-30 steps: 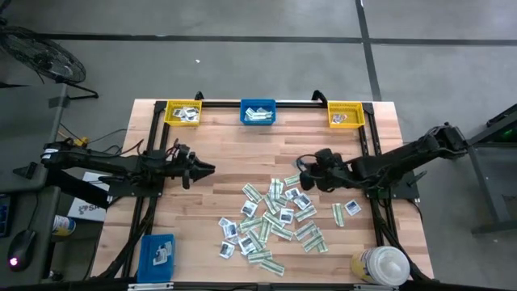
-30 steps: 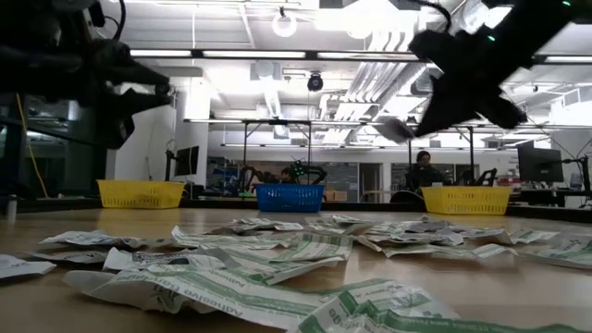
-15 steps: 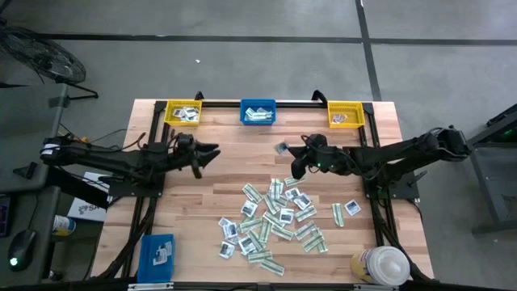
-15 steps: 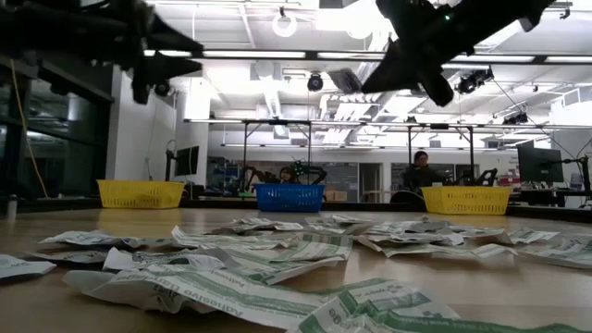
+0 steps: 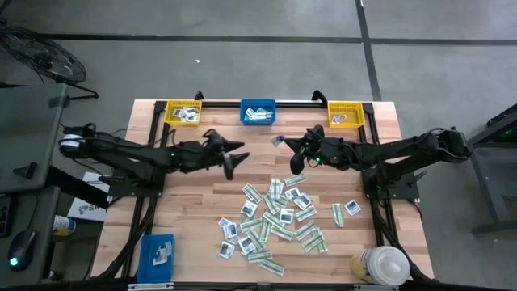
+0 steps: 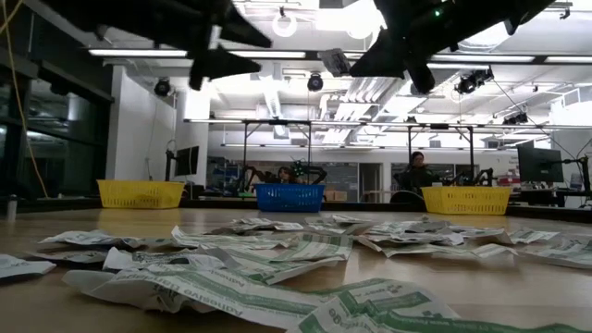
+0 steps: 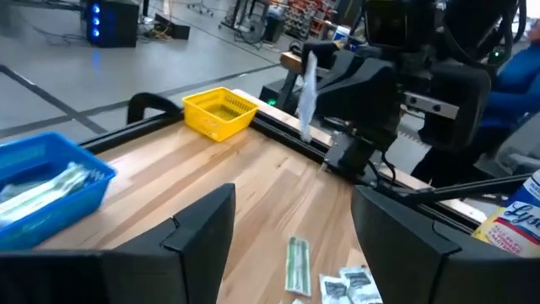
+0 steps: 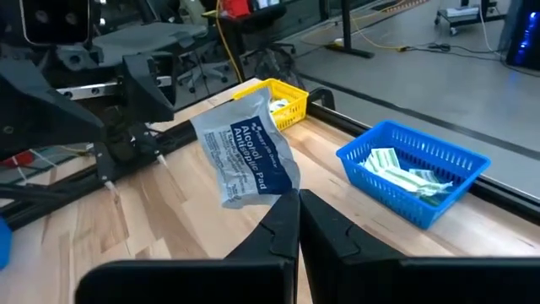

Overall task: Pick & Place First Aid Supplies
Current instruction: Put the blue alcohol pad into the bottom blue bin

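Note:
The first aid supplies lie as a loose heap of small white and green-and-white packets on the wooden table, right of its middle. My right gripper hangs above the table beyond the heap, shut on one white packet with blue print, which also shows edge-on in the left wrist view. My left gripper is open, pointing level toward that packet from the table's left, a short way off; nothing is between its fingers. My right gripper pinches the packet's bottom corner between its two fingertips. The fingers reach in almost level from the table's right side. The packet stands up past the fingertips, a little crumpled, lifted clear of the table and the heap.
Along the far edge stand a yellow bin, a blue bin with packets in it and another yellow bin. A blue bin sits at the near left, a white-capped bottle at the near right.
My right gripper has risen from the heap's far side with the packet and gone toward the far edge and the table's middle, turning its wrist. My left gripper has risen and moved toward the table's right, toward the packet, and has opened wider.

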